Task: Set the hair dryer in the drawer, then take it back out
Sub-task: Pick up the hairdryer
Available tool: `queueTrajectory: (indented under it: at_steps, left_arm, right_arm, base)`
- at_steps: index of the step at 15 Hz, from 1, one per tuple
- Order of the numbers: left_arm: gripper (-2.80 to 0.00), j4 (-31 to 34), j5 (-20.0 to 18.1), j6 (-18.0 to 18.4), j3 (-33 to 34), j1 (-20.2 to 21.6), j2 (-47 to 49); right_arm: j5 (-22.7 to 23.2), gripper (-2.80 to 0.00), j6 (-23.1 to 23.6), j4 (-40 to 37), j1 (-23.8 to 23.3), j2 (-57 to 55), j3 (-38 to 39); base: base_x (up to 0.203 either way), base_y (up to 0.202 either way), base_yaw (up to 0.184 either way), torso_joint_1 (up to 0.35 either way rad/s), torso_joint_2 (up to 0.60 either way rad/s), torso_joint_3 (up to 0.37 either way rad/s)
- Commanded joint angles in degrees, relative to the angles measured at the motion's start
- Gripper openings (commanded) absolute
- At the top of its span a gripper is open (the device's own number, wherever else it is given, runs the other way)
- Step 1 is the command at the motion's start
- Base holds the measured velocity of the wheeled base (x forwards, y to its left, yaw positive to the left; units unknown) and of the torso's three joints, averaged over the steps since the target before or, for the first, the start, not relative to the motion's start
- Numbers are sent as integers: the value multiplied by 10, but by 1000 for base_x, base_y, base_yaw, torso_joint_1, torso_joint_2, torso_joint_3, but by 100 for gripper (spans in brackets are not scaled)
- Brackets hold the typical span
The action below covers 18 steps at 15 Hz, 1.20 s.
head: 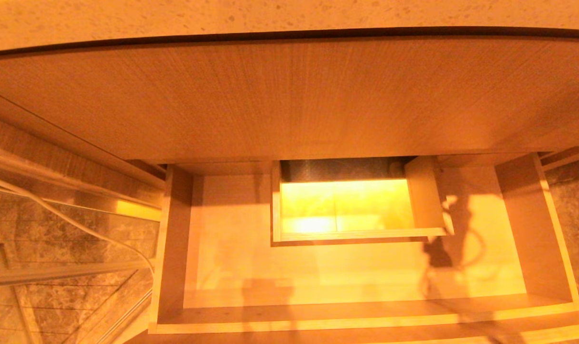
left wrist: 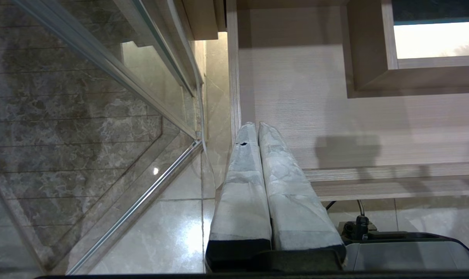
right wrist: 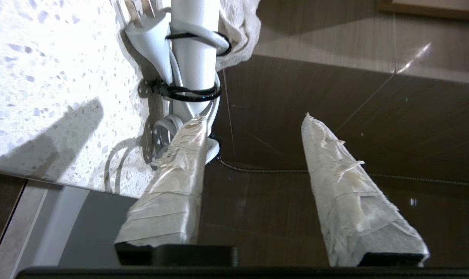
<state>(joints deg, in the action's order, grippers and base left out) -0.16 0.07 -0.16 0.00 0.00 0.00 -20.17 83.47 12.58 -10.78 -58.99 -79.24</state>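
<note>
In the right wrist view, the right claw (right wrist: 253, 120) stands released: its two taped fingers (right wrist: 168, 186) are spread apart with nothing between them. Just beyond one fingertip we see the hair dryer (right wrist: 193, 46), lying on the speckled surface (right wrist: 36, 77) near its edge. Only its white tubular handle shows, with the cord coiled and strapped against it by black ties and the white plug (right wrist: 147, 38) alongside; the barrel is out of view.

We judge the body to be light, rigid, smooth plastic, therefore slippery under taped fingers. We recommend closing across the handle where the cord wraps it: the ties and cord add friction. We avoid gripping the plug or a loose cord loop, which would let the body swing.

The left claw (left wrist: 257, 126) hangs parked beside the drawer, fingers pressed together and empty.

In the head view, the drawer (head: 174, 248) stands pulled out, its floor bare around the boxed cut-out (head: 428, 196). The dryer is not yet inside.
</note>
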Motion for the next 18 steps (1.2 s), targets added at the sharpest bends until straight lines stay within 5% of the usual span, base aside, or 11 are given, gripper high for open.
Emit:
queueTrajectory:
  at_steps: [1,5,18]
  left_arm:
    - [-280,0,0,0,0,0,0]
    - [-280,0,0,0,0,0,0]
    - [-280,0,0,0,0,0,0]
  right_arm:
    - [-21,0,5,12,-1,-32,-1]
    - [-24,0,6,64,-6,-59,-14]
    - [-57,0,23,49,-68,-80,-7]
  base:
    - [0,0,0,0,0,0]
    - [0,0,0,0,0,0]
    - [0,0,0,0,0,0]
